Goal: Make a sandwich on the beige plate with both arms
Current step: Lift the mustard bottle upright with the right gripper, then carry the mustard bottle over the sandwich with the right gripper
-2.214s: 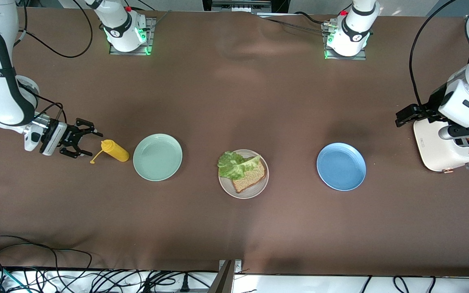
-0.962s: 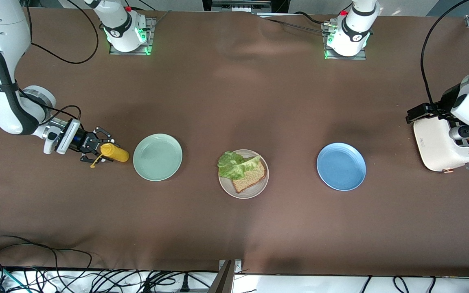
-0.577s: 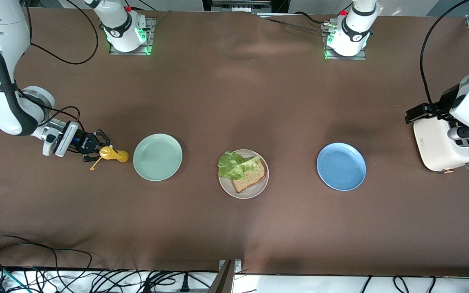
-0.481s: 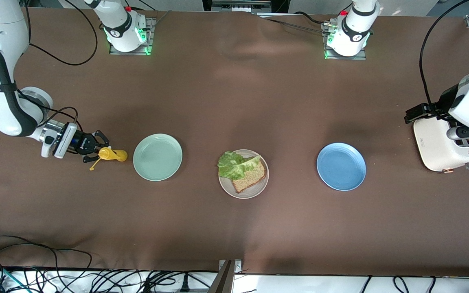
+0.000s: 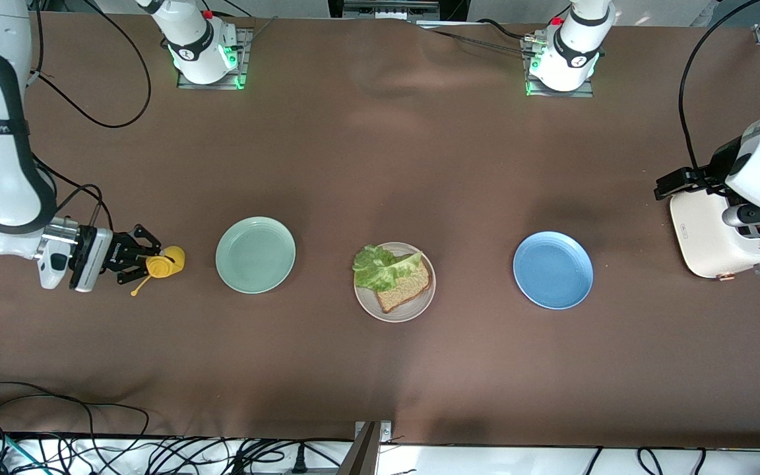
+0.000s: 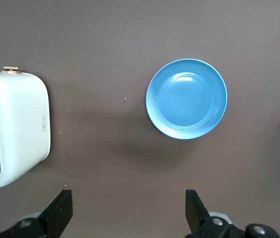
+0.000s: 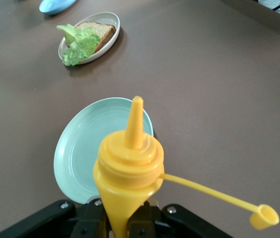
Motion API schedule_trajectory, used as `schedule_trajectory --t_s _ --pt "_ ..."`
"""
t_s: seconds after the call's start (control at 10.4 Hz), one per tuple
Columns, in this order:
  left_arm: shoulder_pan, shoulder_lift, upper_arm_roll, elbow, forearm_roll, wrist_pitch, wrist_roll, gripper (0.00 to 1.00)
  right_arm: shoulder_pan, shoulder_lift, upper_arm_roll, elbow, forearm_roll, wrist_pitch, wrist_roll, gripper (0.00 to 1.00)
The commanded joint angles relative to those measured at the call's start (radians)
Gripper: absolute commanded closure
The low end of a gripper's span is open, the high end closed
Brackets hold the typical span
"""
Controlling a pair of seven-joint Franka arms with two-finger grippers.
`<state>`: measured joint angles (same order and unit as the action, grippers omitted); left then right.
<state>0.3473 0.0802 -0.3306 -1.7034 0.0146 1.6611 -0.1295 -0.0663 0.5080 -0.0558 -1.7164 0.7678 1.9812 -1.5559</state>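
The beige plate (image 5: 423,305) sits mid-table, carrying one brown bread slice (image 5: 408,287) with a ruffled lettuce leaf (image 5: 380,267) partly over it. The right wrist view shows the plate (image 7: 111,42), the bread (image 7: 99,29) and the lettuce (image 7: 78,44) farther off. My right gripper (image 5: 146,264) hovers over the table at the right arm's end, shut on a yellow squeeze bottle (image 5: 163,261). The bottle (image 7: 129,168) points its nozzle upward, its cap dangling on a strap. My left gripper (image 6: 127,214) hangs open and empty over the table beside the toaster.
A mint-green plate (image 5: 255,254) lies between the bottle and the beige plate. A blue plate (image 5: 553,269) lies toward the left arm's end, with a white toaster (image 5: 716,237) past it at the table's end. Cables run along the near table edge.
My right gripper reached the lying yellow bottle, shut on it and lifted it, drawing it toward the right arm's end. The left arm drifted a little over the toaster, then held still.
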Motion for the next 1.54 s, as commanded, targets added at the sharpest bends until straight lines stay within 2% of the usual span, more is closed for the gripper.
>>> schedule_trajectory --t_s 0.0,0.19,0.29,0.38,0.58,0.77,0.96,1.15,1.44 --pt "0.002 -0.002 -0.004 -0.002 0.031 -0.009 0.016 0.00 0.052 0.000 0.046 0.118 -0.224 -0.016 0.216 1.00" --pt "0.002 -0.002 -0.004 -0.002 0.031 -0.009 0.017 0.00 0.127 -0.002 0.070 0.180 -0.452 -0.016 0.386 1.00" --pt "-0.001 0.001 -0.005 -0.001 0.031 -0.009 0.016 0.00 0.190 0.000 0.068 0.208 -0.526 -0.027 0.451 1.00" --pt "-0.005 0.006 -0.005 0.001 0.031 -0.009 0.016 0.00 0.253 0.003 0.053 0.224 -0.592 -0.063 0.480 1.00" --pt "-0.005 0.006 -0.004 -0.001 0.031 -0.009 0.017 0.00 0.373 0.036 0.051 0.294 -0.801 -0.102 0.493 1.00" --pt "-0.004 0.010 -0.004 -0.005 0.033 -0.009 0.017 0.00 0.426 0.069 0.050 0.342 -0.875 -0.114 0.549 1.00" --pt "0.002 0.026 -0.002 -0.004 0.033 -0.008 0.019 0.00 0.527 0.072 0.041 0.366 -1.041 -0.116 0.591 1.00" --pt "0.007 0.029 0.001 -0.004 0.033 -0.007 0.022 0.00 0.636 0.119 0.041 0.432 -1.264 -0.131 0.620 1.00" --pt "0.027 0.029 0.002 -0.028 0.068 -0.006 0.028 0.00 0.756 0.222 0.037 0.561 -1.448 -0.221 0.674 1.00"
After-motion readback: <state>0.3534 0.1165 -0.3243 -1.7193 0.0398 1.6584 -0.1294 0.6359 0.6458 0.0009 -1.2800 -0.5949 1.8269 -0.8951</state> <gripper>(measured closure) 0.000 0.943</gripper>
